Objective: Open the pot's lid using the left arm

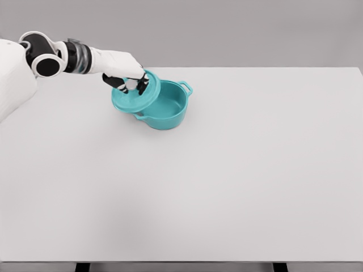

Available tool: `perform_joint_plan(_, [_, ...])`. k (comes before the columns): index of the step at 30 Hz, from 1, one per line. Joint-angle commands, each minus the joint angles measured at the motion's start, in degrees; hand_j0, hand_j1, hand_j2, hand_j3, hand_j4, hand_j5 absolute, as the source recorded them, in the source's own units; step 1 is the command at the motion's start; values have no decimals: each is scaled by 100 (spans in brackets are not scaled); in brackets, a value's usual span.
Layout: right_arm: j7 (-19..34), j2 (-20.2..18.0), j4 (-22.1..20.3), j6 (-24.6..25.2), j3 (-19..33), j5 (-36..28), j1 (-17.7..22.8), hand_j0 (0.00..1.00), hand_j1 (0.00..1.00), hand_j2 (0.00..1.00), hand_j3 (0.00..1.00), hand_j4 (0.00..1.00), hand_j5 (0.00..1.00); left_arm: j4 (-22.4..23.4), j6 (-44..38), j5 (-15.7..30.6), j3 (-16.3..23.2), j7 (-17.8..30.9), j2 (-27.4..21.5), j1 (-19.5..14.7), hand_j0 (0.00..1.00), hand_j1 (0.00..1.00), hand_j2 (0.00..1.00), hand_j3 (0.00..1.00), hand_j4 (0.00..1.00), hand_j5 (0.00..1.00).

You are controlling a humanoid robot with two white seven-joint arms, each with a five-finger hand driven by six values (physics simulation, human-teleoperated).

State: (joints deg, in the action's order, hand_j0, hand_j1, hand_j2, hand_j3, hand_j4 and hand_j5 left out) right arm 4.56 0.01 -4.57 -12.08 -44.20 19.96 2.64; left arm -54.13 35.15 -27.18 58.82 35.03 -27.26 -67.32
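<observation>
Teal lid [135,95] hangs tilted in the upper left of the frame, clear of the pot [165,105] and overlapping its left rim; the pot's inside shows. The left hand [126,76] has its fingers closed on the knob. Opening looks nearly done; setting the lid down remains.

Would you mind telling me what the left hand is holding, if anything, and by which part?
The left hand grips the teal lid by the knob on top, tilted and lifted off the pot.
</observation>
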Motion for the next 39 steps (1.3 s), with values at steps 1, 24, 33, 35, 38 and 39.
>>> perform_joint_plan(1, [1,-1,0,4,-1,-1,0,100,100,100,100,100,100,8,-15,3,-11,-3,-209,0,42,42,42,42,42,42])
perform_joint_plan(24, [1,-1,0,4,-1,-1,0,100,100,100,100,100,100,-1,-15,-217,-20,-3,-789,246,100,100,100,100,100,100])
perform_joint_plan(33, [1,-1,0,4,-1,-1,0,100,100,100,100,100,100,-124,-15,943,-301,-3,-1966,474,100,100,100,100,100,100])
perform_joint_plan(35, [1,-1,0,4,-1,-1,0,100,100,100,100,100,100,-115,-15,943,-530,-3,-2204,738,100,100,100,100,100,100])
perform_joint_plan(38, [1,-1,0,-5,-1,-1,0,100,100,100,100,100,100,-89,-15,952,-530,-3,-2195,747,100,100,100,100,100,100])
perform_joint_plan(39, [1,-1,0,-5,-1,-1,0,100,100,100,100,100,100,-80,-15,952,-530,-3,-2204,747,100,100,100,100,100,100])
